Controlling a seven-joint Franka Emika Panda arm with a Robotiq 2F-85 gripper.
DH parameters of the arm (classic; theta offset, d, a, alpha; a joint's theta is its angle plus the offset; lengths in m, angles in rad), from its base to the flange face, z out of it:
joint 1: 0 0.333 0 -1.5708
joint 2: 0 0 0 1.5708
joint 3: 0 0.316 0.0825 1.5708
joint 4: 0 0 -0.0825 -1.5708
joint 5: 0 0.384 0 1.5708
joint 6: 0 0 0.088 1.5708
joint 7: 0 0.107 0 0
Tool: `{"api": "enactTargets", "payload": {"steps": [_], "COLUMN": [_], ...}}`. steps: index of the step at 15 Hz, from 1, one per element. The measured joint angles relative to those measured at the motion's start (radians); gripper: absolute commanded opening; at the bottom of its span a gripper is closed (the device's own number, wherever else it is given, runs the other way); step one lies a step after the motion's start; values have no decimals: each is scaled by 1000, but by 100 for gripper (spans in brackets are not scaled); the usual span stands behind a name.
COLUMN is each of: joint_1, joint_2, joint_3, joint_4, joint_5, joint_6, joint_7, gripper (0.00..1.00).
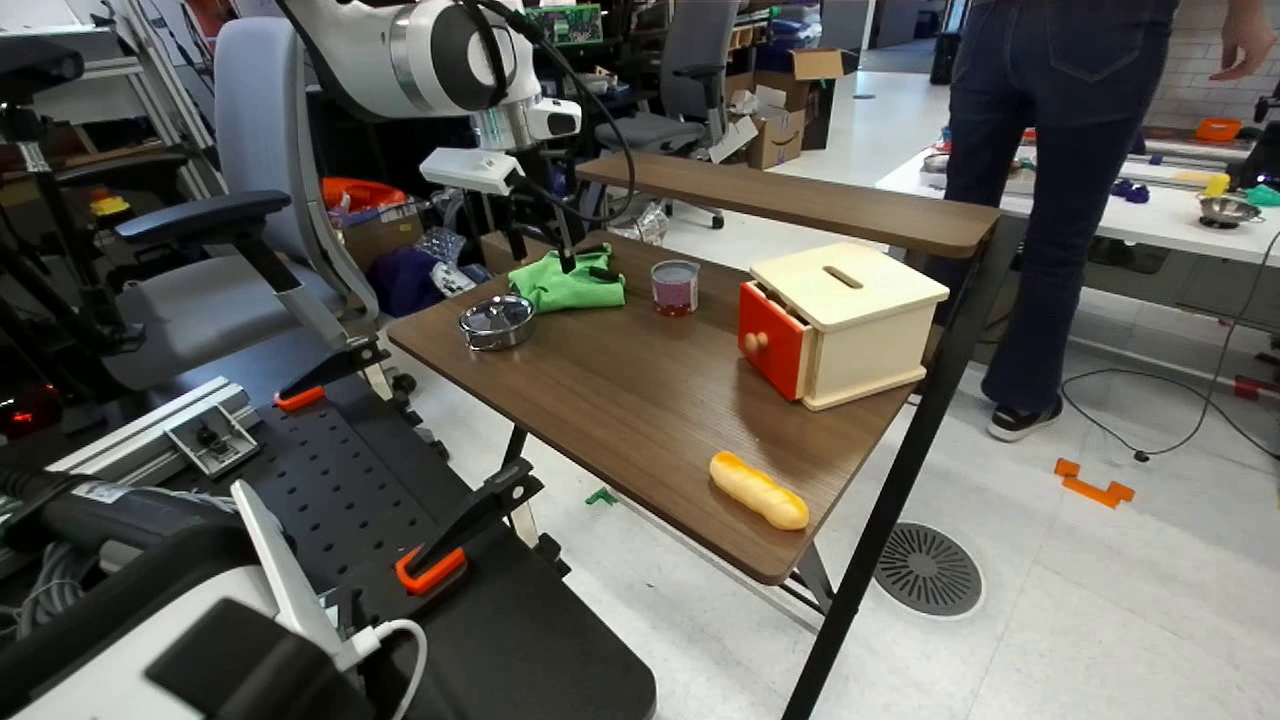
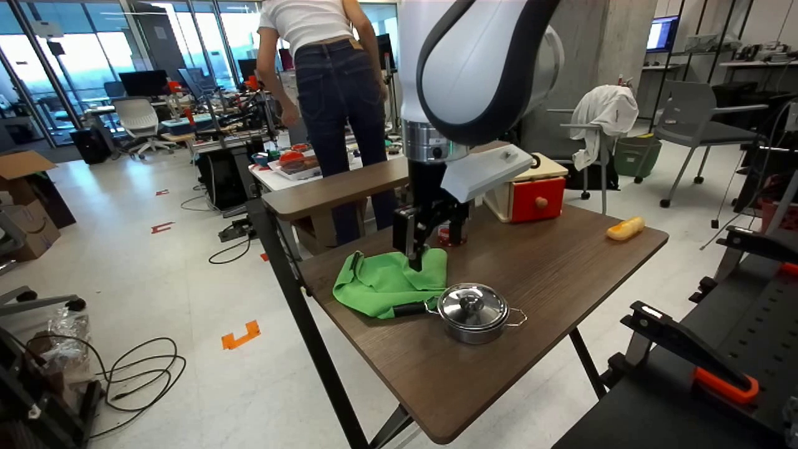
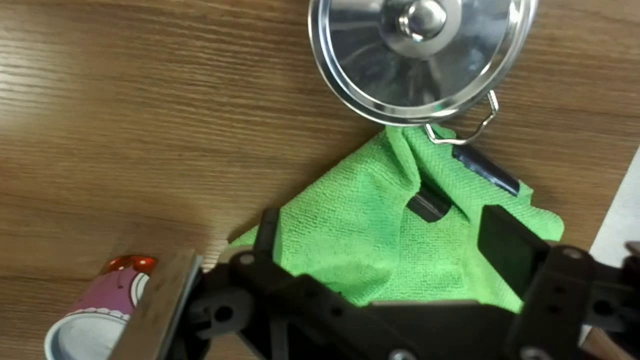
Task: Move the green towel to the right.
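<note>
The green towel [image 1: 572, 288] lies crumpled on the brown table [image 1: 600, 400]; it also shows in an exterior view [image 2: 380, 284] and in the wrist view [image 3: 345, 220]. Dark handle-like pieces [image 3: 432, 204] show among its folds. My gripper [image 3: 385, 240] is open, its two fingers apart with towel between and below them. In both exterior views the gripper [image 1: 543, 252] [image 2: 436, 249] points down over the towel. I cannot tell whether the fingertips touch the cloth. The gripper body hides the towel's lower part in the wrist view.
A lidded metal pot [image 3: 420, 65] [image 2: 474, 315] sits against the towel, its wire handle over one corner. A purple-red can [image 1: 675, 290] stands close by. A wooden box [image 1: 870, 320] with a red drawer and a toy bread [image 1: 758, 490] are farther along. A raised shelf [image 1: 780, 195] runs along one side.
</note>
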Motion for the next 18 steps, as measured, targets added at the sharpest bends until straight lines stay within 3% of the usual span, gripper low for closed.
{"api": "enactTargets", "payload": {"steps": [11,18], "joint_1": [31,26], "joint_2": [206,250], "joint_3": [3,1], "joint_4": [226,264], "joint_5": [5,5], "joint_6": [0,-4], "joint_7": [9,5], "gripper": [100,100]}}
